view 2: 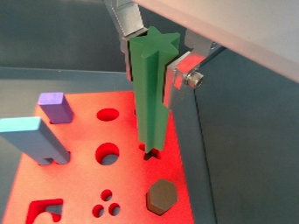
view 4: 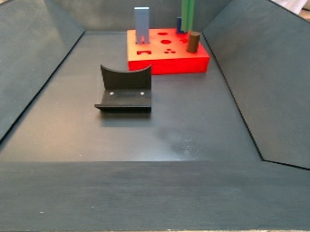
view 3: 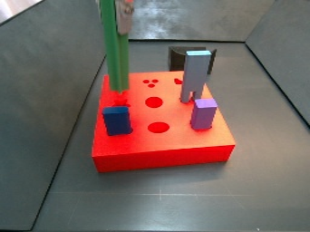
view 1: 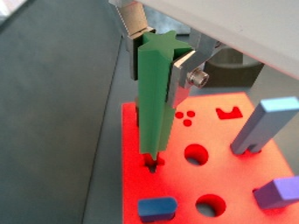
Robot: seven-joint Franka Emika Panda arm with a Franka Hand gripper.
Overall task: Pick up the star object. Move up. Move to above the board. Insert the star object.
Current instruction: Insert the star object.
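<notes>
My gripper point(view 1: 158, 66) is shut on the top of the star object point(view 1: 153, 105), a tall green ridged rod held upright, in both wrist views point(view 2: 152, 66). Silver fingers point(view 1: 184, 59) press on its two sides. The rod's lower end is just above a small star-shaped hole point(view 2: 152, 155) near one edge of the board point(view 1: 233, 131), a flat red block with holes. Both side views show the rod point(view 3: 116, 50) held just above the board point(view 3: 158, 154), far back in one of them point(view 4: 188, 18). The gripper is out of frame there.
On the board stand a tall light-blue block point(view 3: 194, 74), a purple block point(view 3: 204, 113), a dark blue block point(view 3: 116, 120) and a dark hexagonal peg point(view 2: 162, 194). The dark fixture point(view 4: 125, 88) stands on the grey floor, apart from the board. Sloped grey walls surround the floor.
</notes>
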